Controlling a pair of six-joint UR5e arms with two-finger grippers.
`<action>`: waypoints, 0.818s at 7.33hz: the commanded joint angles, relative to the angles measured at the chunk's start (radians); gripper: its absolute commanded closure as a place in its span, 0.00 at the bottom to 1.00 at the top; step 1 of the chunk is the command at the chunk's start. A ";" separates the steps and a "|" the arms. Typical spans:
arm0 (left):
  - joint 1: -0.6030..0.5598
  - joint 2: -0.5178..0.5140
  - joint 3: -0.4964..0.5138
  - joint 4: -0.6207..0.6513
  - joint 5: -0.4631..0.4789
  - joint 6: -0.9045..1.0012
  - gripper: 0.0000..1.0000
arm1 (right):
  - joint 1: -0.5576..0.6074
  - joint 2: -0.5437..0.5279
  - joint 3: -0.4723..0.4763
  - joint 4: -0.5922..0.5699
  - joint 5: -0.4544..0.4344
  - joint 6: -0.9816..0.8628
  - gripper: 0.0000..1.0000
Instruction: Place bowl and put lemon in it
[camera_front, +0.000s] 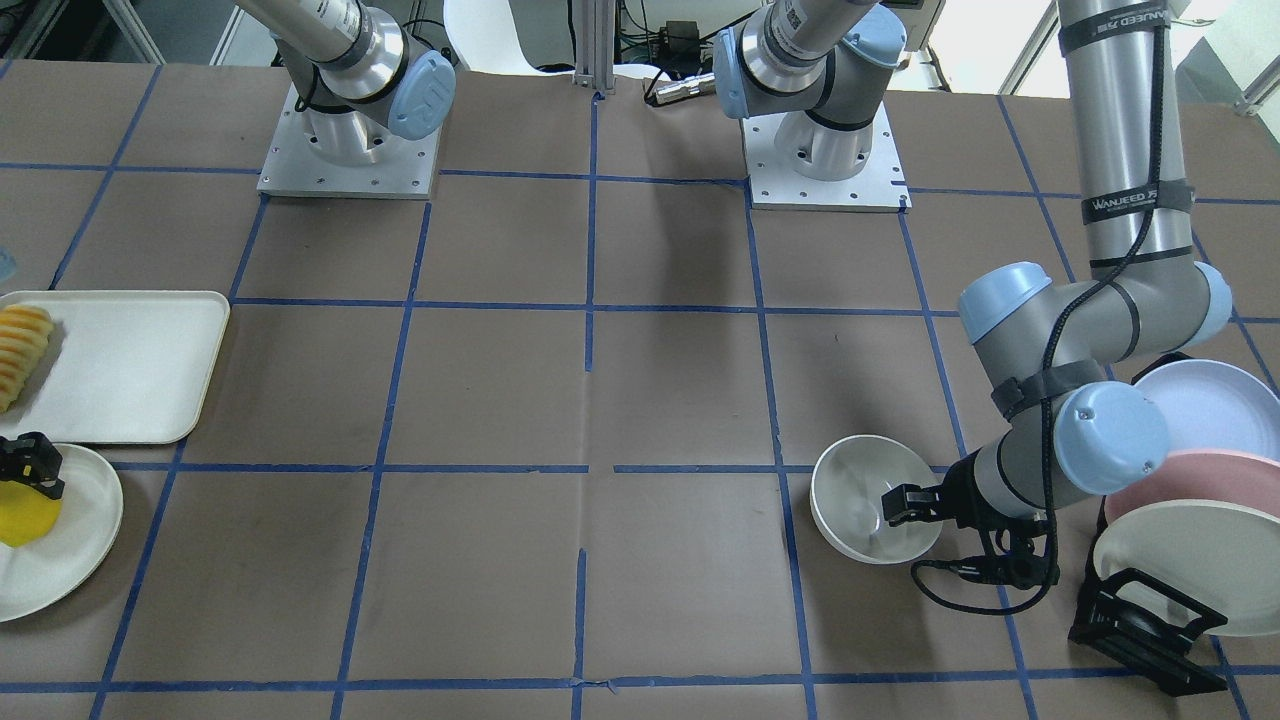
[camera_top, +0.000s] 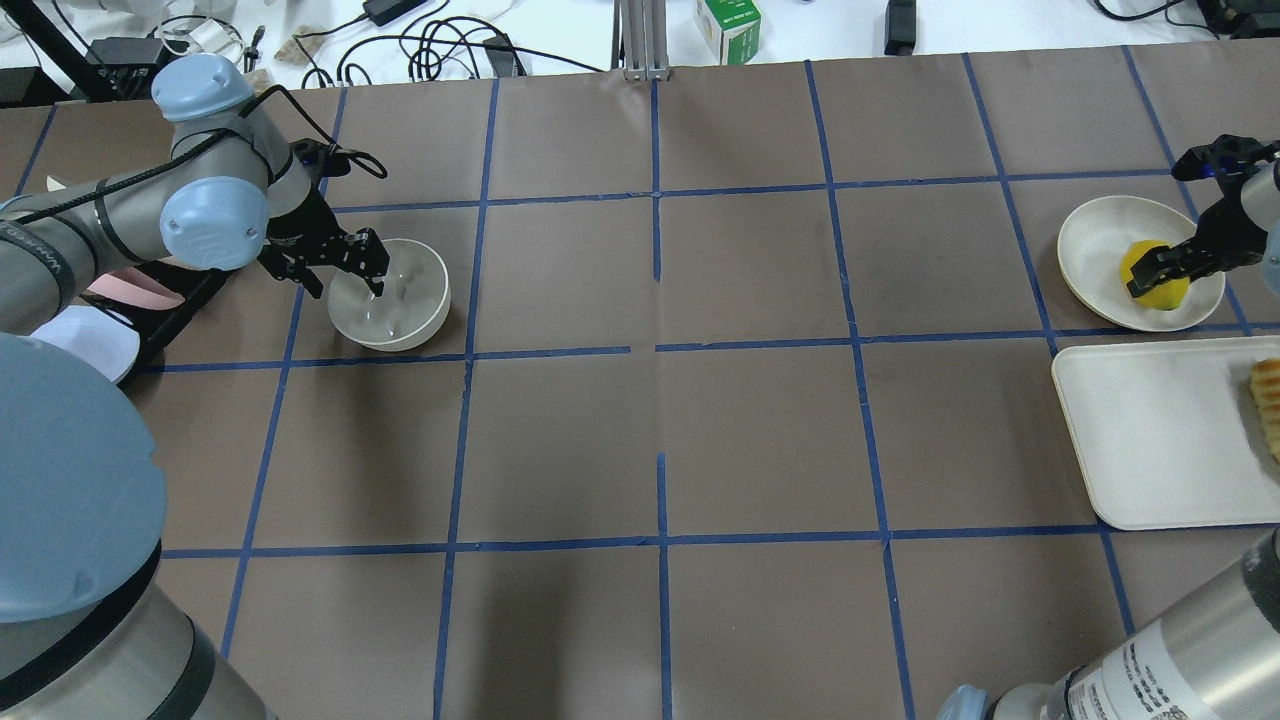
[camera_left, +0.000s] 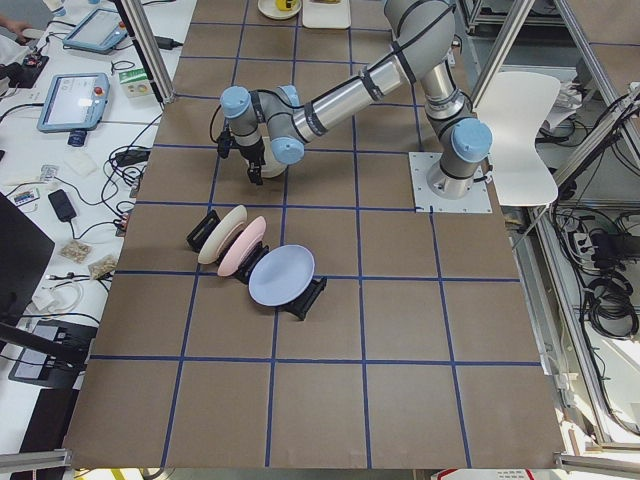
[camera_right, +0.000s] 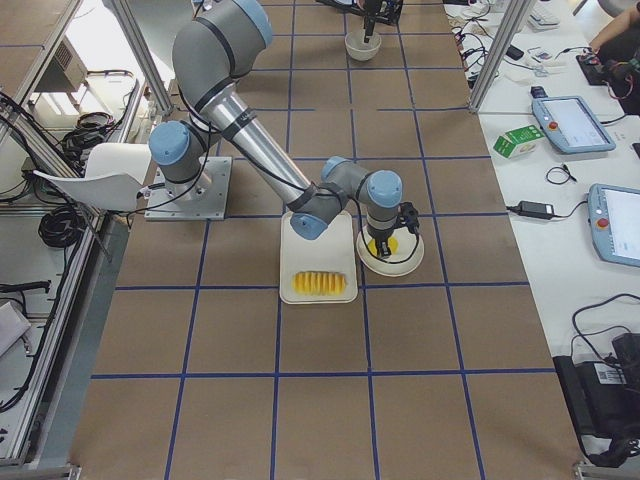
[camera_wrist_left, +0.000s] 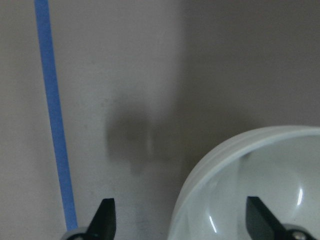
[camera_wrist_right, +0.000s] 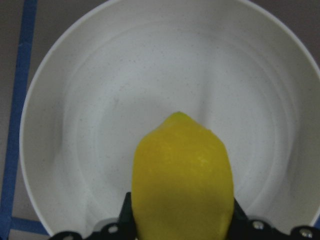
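Overhead exterior: left claw (camera_top: 347, 287) open astride bowl (camera_top: 400, 320) rim, middle left; pulling away could tip it. At right edge, right claw (camera_top: 1158, 272) grips lemon (camera_top: 1165, 295); could slip.

We see a wide open stretch of brown paper-covered table (camera_top: 660, 430) between the small deep off-white glossy bowl (camera_top: 405, 318) and the flat round cream plate (camera_top: 1090, 245), free for either arm to cross. The bowl's wall stands between the spread fingers of the left gripper (camera_wrist_left: 182, 222). Near the bowl, toward the table's left end, stands a black rack of pastel plates (camera_front: 1140, 620). The bright yellow lemon (camera_wrist_right: 182, 170) fills the right gripper (camera_top: 1160, 275). A rectangular cream tray (camera_top: 1150, 440) lies just beside the plate on the robot's side.
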 joint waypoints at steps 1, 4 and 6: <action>0.000 -0.011 0.017 0.002 -0.001 -0.001 1.00 | -0.001 -0.052 -0.004 0.013 -0.007 -0.002 0.95; -0.002 0.011 0.029 0.000 -0.004 -0.016 1.00 | -0.001 -0.291 -0.015 0.276 -0.006 -0.003 0.95; -0.037 0.048 0.067 -0.027 -0.071 -0.115 1.00 | -0.001 -0.439 -0.001 0.434 -0.007 0.006 0.95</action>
